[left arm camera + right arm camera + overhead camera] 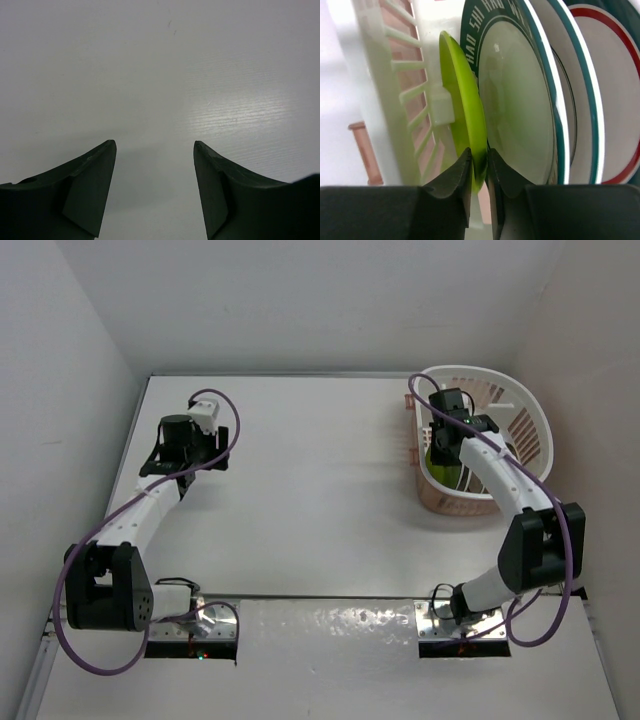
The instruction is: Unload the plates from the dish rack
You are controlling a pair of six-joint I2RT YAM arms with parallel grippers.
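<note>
The white dish rack [530,425] stands on its salmon-pink base at the far right of the table. My right gripper [440,445] reaches down into its near-left end. In the right wrist view my right gripper [479,162] is shut on the rim of the lime-green plate [465,95], which stands on edge against the slotted rack wall [395,100]. Beside it stand a white plate with a dark rim and lettering [520,100] and a white plate with a green and red rim [610,100]. The tan-brown plate is hidden. My left gripper [185,455] [155,150] is open and empty over bare table.
The rack's left wall lies close to the green plate and my right fingers [452,182]. White walls enclose the table [300,490] on the left, back and right. The left arm sits at the far left of the table.
</note>
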